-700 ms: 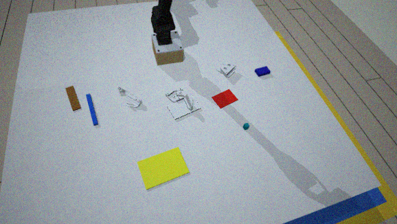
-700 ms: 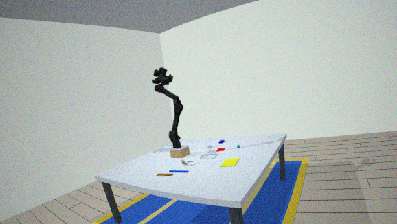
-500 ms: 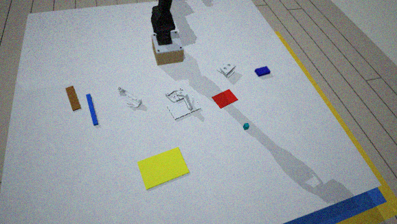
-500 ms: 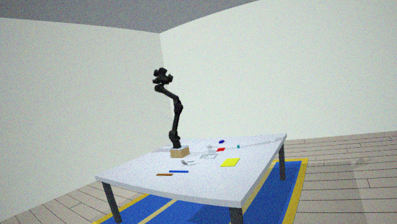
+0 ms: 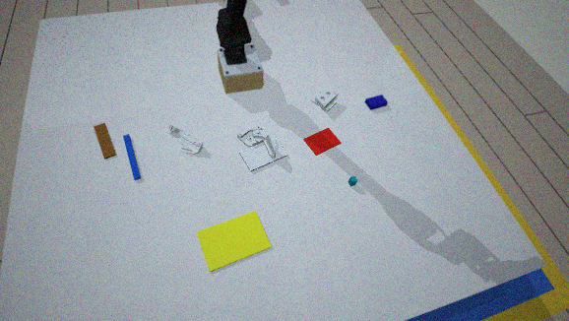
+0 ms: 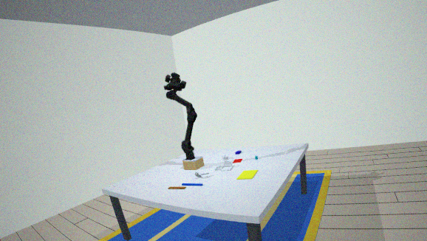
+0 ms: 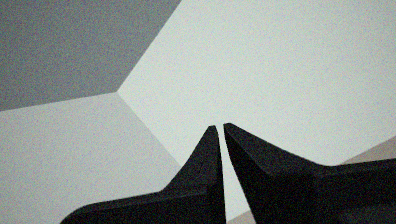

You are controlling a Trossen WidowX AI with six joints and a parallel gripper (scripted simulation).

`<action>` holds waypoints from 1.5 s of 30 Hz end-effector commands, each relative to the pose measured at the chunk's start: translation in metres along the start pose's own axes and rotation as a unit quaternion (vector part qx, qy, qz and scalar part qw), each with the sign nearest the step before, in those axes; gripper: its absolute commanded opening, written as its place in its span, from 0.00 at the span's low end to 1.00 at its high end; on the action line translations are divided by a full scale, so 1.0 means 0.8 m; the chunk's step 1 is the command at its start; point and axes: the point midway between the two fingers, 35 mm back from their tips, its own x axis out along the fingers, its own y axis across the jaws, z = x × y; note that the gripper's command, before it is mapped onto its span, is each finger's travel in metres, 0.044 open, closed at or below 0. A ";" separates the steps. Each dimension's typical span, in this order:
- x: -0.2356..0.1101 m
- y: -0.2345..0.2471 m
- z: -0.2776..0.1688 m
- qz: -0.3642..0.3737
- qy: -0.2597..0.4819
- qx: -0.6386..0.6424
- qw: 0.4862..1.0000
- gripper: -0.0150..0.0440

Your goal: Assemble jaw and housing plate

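My gripper (image 7: 219, 131) is shut and empty, its fingertips almost touching in the wrist view. In the exterior view it is raised high above the table, far from the parts. The white base plate (image 5: 252, 161) lies mid-table, with a white jaw (image 5: 269, 147) on it; the pins and teeth are too small to make out. The loose white jaw (image 5: 193, 147) lies on the table to the left of the base in the top view. The white housing plate (image 5: 325, 99), with holes in it, sits apart from the base at the upper right, seemingly tilted on its stubs or legs.
A red square (image 5: 322, 141) (image 6: 237, 160) and a teal piece (image 5: 352, 181) lie right of the base. A dark blue block (image 5: 376, 101) is farther right. A brown bar (image 5: 104, 141) and a blue bar (image 5: 132, 157) lie left, a yellow sheet (image 5: 233, 241) (image 6: 247, 174) in front.
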 end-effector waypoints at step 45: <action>-0.114 0.171 -0.067 0.275 0.063 0.060 0.958 0.25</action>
